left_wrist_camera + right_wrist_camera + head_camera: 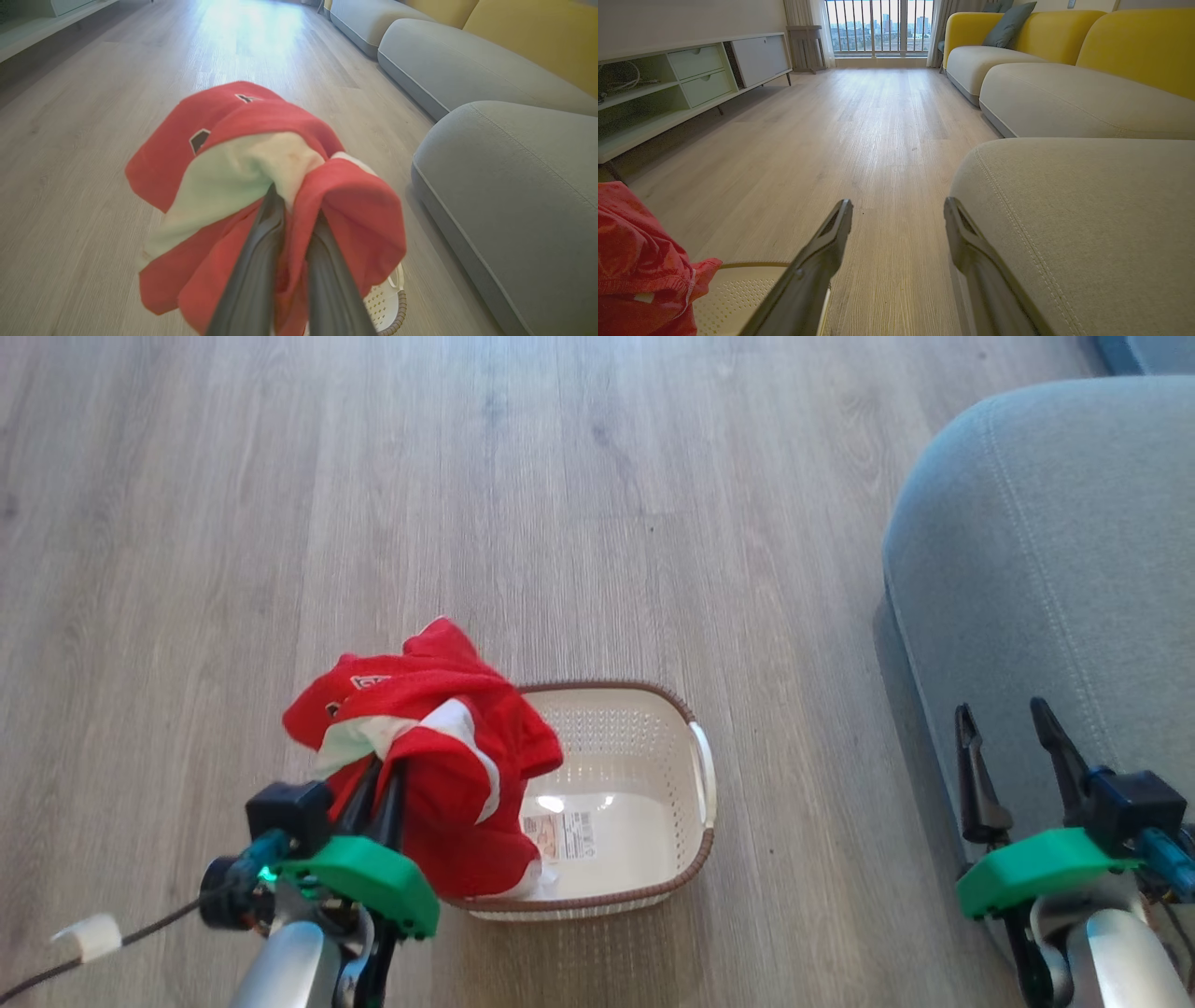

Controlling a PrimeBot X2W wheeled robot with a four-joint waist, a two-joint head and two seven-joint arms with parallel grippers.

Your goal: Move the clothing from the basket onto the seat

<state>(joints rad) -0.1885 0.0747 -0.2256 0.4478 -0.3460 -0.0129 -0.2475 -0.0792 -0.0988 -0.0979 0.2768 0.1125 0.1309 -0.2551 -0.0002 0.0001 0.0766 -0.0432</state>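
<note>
Floor (560, 476) first: pale wood planks, wide open ahead and out to the left, lots of free room. Seat (1055, 569) next, big grey cushion w/ a rounded corner and light stitch lines, taking the right side. Its long edge runs down toward the robot, and a strip of bare plank separates it from the basket. In the right wrist view more grey cushions (1064, 98) line up beyond it, and a low cabinet (668, 84) sits along the far left wall.

Basket (644, 691) stands on the planks just left of centre, brown rim, white handle facing the seat, right half bare inside.

Clothing (448, 747), red w/ white panels, is bunched up over the basket's left end and draped round the left gripper (378, 793). Can't tell if the low hem touches the basket. That gripper's jaws are pinched tight on the fabric, red cloth squeezed btwn them. The forearm rises from the lower left, fingers pointing forward.

Right gripper (1000, 707) hangs at the seat's near edge, well apart from the basket. Jaws spread, nothing btwn them, forearm coming up from the bottom right corner.

Smallest: a label (558, 833) on the basket bottom, beside the red cloth.
</note>
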